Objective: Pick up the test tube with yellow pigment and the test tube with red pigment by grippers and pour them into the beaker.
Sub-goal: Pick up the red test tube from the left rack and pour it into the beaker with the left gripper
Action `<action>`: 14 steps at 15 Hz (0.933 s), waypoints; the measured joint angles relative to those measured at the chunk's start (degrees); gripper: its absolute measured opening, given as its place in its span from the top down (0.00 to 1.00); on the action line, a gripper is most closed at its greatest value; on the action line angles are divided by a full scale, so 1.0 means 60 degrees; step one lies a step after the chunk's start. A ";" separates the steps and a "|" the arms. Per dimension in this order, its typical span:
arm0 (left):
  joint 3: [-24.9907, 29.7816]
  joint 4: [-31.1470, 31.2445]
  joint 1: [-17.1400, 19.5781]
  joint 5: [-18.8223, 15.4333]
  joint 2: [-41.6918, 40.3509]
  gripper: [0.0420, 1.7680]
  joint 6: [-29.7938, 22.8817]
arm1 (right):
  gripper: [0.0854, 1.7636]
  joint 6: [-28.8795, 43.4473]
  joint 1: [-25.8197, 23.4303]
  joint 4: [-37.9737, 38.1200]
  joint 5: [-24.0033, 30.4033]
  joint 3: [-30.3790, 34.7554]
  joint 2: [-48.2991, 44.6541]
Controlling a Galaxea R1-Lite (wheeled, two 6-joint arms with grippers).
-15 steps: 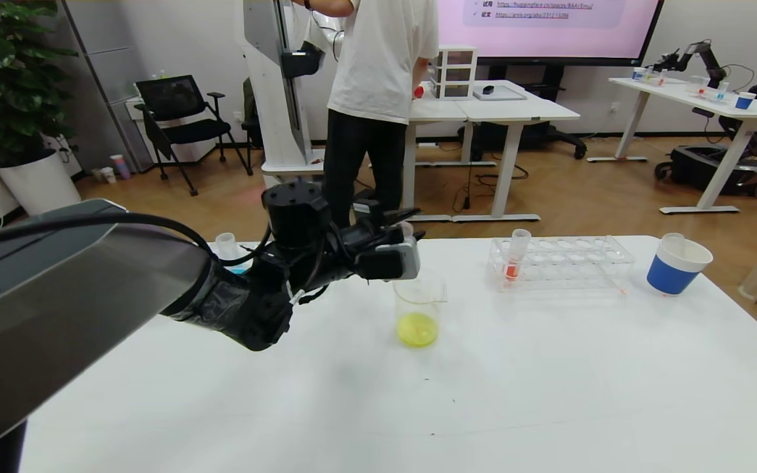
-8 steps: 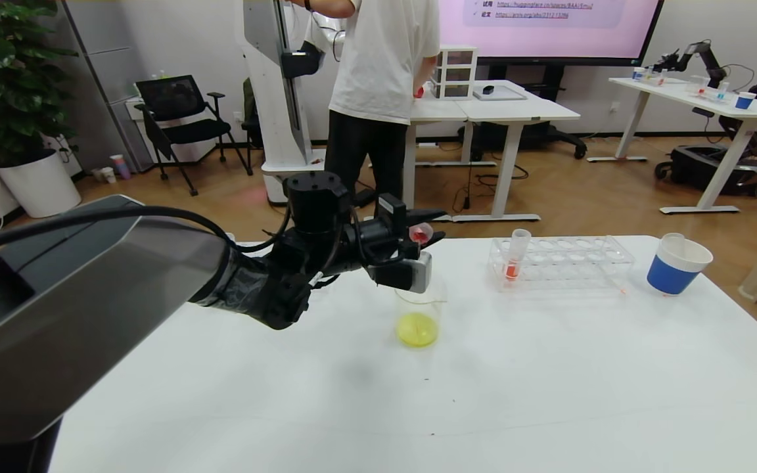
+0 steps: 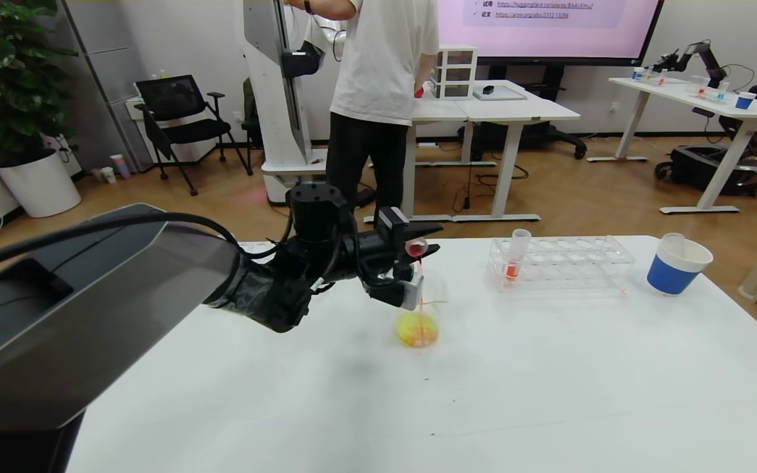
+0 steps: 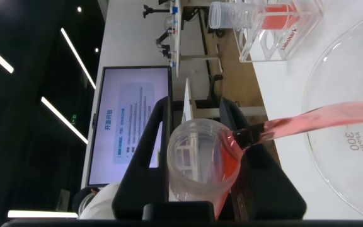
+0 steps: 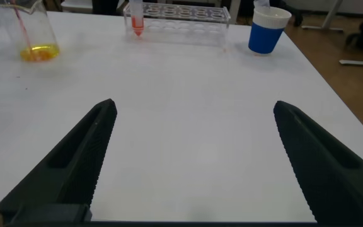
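Red tube (image 3: 416,247), tipped nearly flat at frame centre, sits clamped in the left gripper (image 3: 421,240) above the beaker (image 3: 420,309), and a thin red stream falls into yellow liquid pooled in the beaker's base. The wrist view shows the stream leaving the tube's rim toward the beaker's mouth. The main risk is a spill: the stream lands near the beaker's middle, but a large drift of the wrist could send it onto the tabletop (image 3: 549,381). The right gripper (image 5: 191,157) hangs spread wide over bare tabletop, idle. Another red-filled tube (image 3: 515,256) stands in the rack (image 3: 569,263) at right.
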 joint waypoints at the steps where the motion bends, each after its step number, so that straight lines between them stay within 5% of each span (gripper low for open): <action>1: -0.0016 0.0010 0.0004 -0.0006 0.0041 0.71 0.0095 | 0.02 0.0004 0.0000 0.0000 -0.0002 0.0000 0.0000; 14: -0.0026 0.0528 0.0065 -0.0404 0.0114 0.71 0.2674 | 0.02 0.0004 0.0000 0.0000 0.0000 0.0000 0.0000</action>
